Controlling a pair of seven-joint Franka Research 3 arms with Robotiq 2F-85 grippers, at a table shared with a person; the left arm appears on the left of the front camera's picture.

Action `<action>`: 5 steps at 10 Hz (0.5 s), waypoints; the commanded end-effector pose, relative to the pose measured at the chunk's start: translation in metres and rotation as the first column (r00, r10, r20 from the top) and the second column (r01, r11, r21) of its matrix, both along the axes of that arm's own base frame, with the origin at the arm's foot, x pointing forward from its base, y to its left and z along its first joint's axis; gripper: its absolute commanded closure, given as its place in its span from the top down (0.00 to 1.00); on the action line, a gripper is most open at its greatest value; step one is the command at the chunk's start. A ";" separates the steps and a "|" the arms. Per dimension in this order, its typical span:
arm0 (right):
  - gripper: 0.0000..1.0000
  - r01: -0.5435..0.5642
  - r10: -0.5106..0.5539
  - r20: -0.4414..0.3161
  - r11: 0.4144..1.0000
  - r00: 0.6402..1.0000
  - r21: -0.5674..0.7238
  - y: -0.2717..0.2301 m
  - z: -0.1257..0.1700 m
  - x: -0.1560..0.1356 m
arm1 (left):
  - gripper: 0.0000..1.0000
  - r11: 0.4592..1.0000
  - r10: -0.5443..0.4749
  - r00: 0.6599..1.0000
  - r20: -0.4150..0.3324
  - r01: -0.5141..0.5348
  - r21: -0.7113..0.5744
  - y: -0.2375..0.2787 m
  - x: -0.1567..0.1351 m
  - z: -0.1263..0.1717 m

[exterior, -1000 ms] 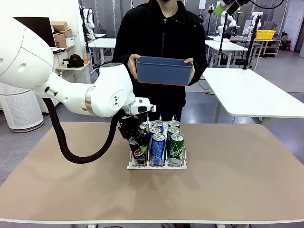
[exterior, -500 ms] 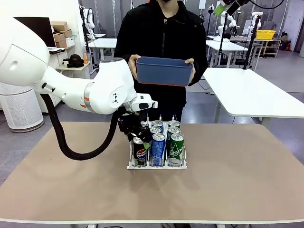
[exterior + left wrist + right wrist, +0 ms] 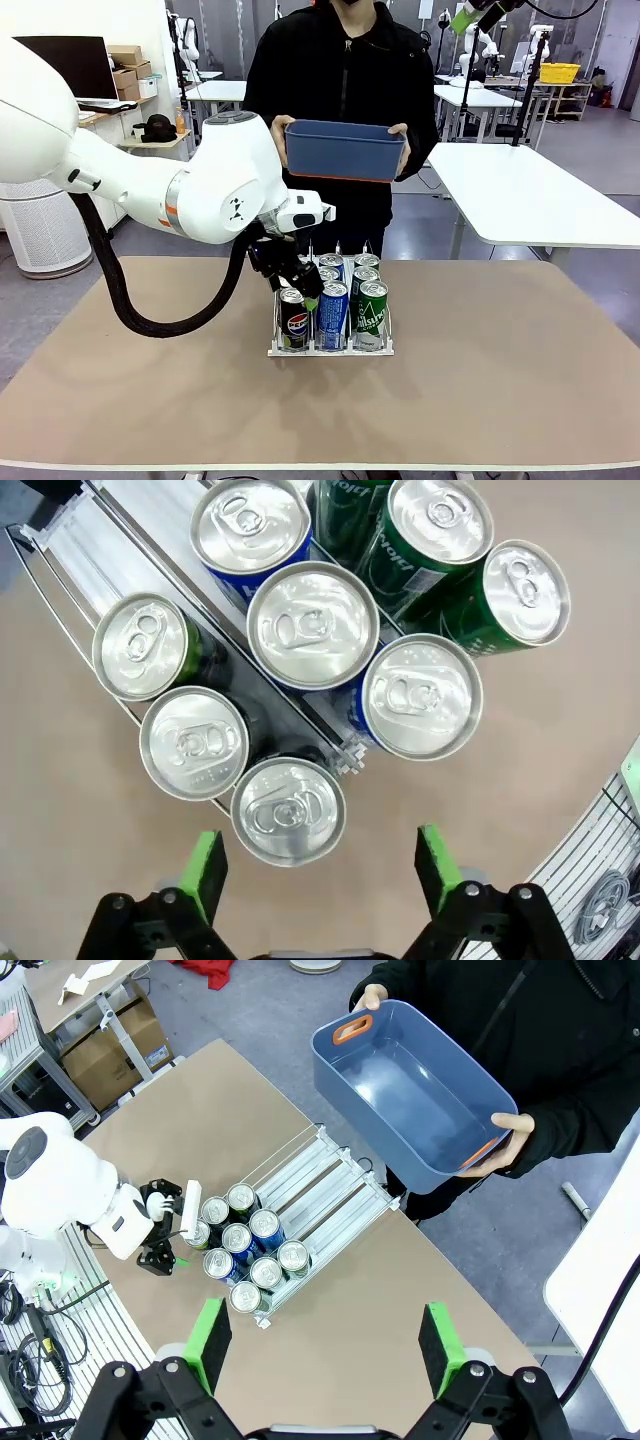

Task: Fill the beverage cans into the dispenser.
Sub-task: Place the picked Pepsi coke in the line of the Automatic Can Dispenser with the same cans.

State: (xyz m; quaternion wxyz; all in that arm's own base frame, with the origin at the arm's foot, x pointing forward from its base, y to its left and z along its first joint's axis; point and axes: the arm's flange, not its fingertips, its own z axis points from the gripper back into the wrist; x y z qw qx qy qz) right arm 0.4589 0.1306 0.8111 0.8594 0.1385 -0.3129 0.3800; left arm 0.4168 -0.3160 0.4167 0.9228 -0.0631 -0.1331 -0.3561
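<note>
My left gripper [image 3: 300, 283] hangs spread just above the black logo can [image 3: 292, 325], touching nothing. That can stands frontmost in the dispenser's [image 3: 330, 349] left lane, beside blue and green cans.

A glossy white, rounded left arm [image 3: 150, 185] is seen at the left of the front view, ringed by a thin orange band, with small black marks on its bulbous joint. A thick black ribbed cable [image 3: 130, 290] is looped beneath it. Black end effectors with green pads [image 3: 207, 865] are shown. The person [image 3: 340, 80] is dressed in a black zipped jacket.
</note>
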 end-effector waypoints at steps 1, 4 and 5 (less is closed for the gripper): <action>1.00 0.000 0.000 -0.005 1.000 1.000 -0.001 -0.001 -0.001 -0.002 | 1.00 1.000 0.001 1.000 -0.021 -0.001 0.006 0.000 0.005 -0.002; 1.00 0.000 0.000 -0.005 1.000 1.000 -0.001 -0.001 -0.001 -0.002 | 1.00 1.000 0.001 1.000 -0.021 -0.001 0.006 0.000 0.005 -0.002; 1.00 0.000 0.000 -0.005 1.000 1.000 -0.001 -0.001 -0.001 -0.002 | 1.00 1.000 0.001 1.000 -0.021 -0.001 0.006 0.000 0.005 -0.002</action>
